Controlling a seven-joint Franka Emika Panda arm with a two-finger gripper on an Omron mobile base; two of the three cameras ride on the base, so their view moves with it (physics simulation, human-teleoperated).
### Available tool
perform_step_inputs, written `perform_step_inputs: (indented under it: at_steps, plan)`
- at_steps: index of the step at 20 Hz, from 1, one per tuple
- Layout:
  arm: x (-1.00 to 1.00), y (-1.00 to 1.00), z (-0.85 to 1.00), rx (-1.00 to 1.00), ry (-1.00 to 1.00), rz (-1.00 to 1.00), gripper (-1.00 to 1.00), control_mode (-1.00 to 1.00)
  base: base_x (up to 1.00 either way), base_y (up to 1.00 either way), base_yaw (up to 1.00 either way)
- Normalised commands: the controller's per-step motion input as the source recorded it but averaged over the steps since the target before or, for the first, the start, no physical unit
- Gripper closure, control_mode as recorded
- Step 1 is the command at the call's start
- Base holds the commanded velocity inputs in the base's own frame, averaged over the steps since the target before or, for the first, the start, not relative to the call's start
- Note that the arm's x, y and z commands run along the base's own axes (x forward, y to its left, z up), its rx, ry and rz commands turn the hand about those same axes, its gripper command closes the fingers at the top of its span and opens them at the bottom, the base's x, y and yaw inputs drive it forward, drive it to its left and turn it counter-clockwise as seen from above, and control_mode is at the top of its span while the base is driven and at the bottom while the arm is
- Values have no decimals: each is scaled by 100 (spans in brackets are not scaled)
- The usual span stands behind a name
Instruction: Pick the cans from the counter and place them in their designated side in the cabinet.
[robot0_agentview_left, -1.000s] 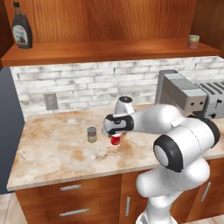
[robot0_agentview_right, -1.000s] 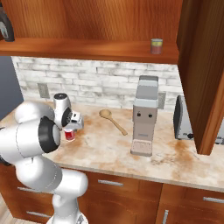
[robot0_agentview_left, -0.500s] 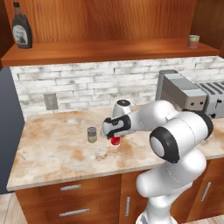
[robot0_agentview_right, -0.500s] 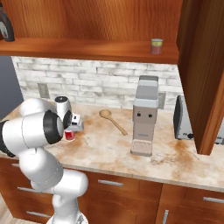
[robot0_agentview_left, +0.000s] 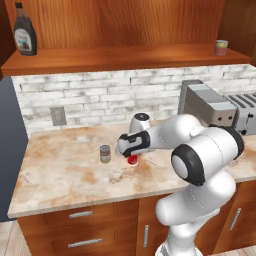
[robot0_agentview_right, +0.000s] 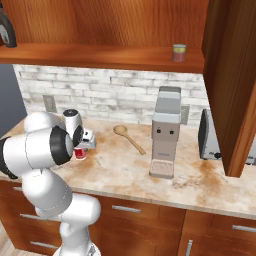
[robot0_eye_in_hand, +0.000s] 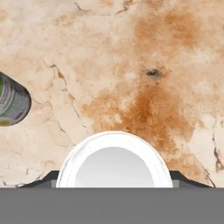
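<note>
The gripper (robot0_agentview_left: 132, 158) is down over the red can (robot0_agentview_left: 132, 160) on the counter (robot0_agentview_left: 65, 175), its dark fingers (robot0_eye_in_hand: 50, 177) set on either side of the tin. In the hand view the can's silver top (robot0_eye_in_hand: 114, 164) sits right between the tips, which look to be at its rim on both sides — closed on the can, as far as can be seen. The can stands upright on the counter.

Taking the red can as the landmark: the olive-grey can (robot0_agentview_left: 105, 153) stands upright just beside it, apart from it, toward the wall outlet (robot0_agentview_left: 56, 115) side. A wooden spoon (robot0_agentview_right: 129, 138) lies on the counter on the other side, and past that a grey coffee machine (robot0_agentview_right: 165, 132), then a toaster (robot0_agentview_left: 244, 113) farther along.

Above, the cabinet (robot0_agentview_left: 125, 25) has its plank shelf (robot0_agentview_left: 125, 57) — a dark syrup bottle (robot0_agentview_left: 24, 35) at the end over the olive-grey can's side, and a small pale can (robot0_agentview_left: 221, 47) at the far other end, well apart from each other. Below the counter are drawers (robot0_agentview_left: 80, 230) with silver handles.
</note>
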Motion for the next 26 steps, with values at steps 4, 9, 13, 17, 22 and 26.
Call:
perform_step_inputs:
  at_steps: [4,9,13,17,22,26]
  plan:
    - [-1,-9,29,0,-4,0,100,-100,0,0,0]
    - [-11,-16,31,0,0,0,100,-100,0,0,0]
    - [-18,-20,35,0,-1,0,100,-100,0,0,0]
    - [-18,-16,32,0,-2,0,100,-100,0,0,0]
    - [-19,-17,32,0,-1,0,100,-100,0,0,0]
    - [-17,-15,34,0,-2,0,100,-100,0,0,0]
